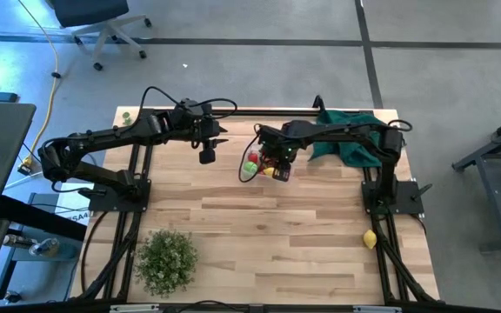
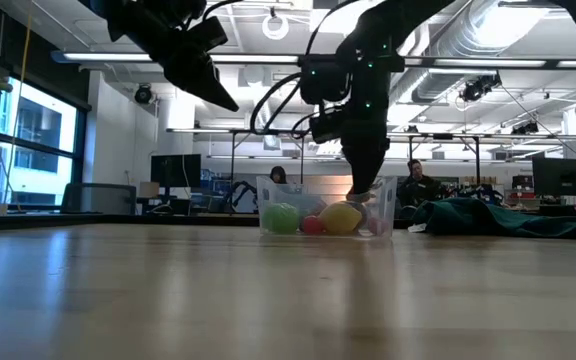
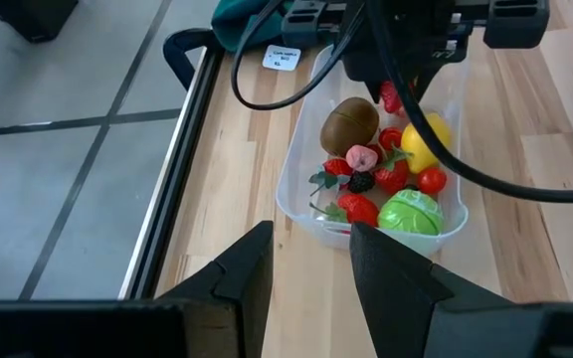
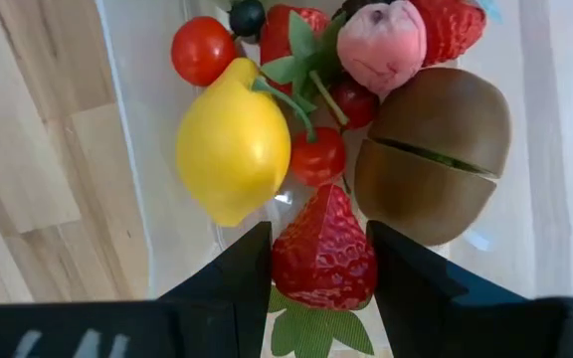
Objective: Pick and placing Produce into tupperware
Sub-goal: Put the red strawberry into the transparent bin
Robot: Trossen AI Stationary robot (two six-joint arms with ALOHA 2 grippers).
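Note:
The clear tupperware [image 3: 288,189] stands on the wooden table at the far middle. In it lie a yellow lemon [image 4: 232,154], a brown kiwi [image 4: 433,154], a green ball [image 3: 411,212], a pink fruit [image 4: 381,45] and several small red fruits. My right gripper [image 4: 321,264] reaches down into the tupperware [image 2: 383,205], shut on a red strawberry [image 4: 323,249]. My left gripper [image 3: 311,264] hangs open in the air left of the tupperware, nothing between its fingers. Another lemon [image 1: 370,239] lies on the table near the right edge. My right gripper pinches the strawberry's two sides [image 4: 285,261] between its two fingers, coming from above and pointing down. The strawberry's green leaves [image 4: 311,328] face sideways and its tip points the other way, next to the lemon and the kiwi. Whether it rests on the tupperware's floor I cannot tell.
A dark green cloth [image 1: 350,139] lies at the far right corner, close behind the right arm. A bushy green plant [image 1: 165,259] stands at the near left. Bare wood stretches across the table's middle and near side.

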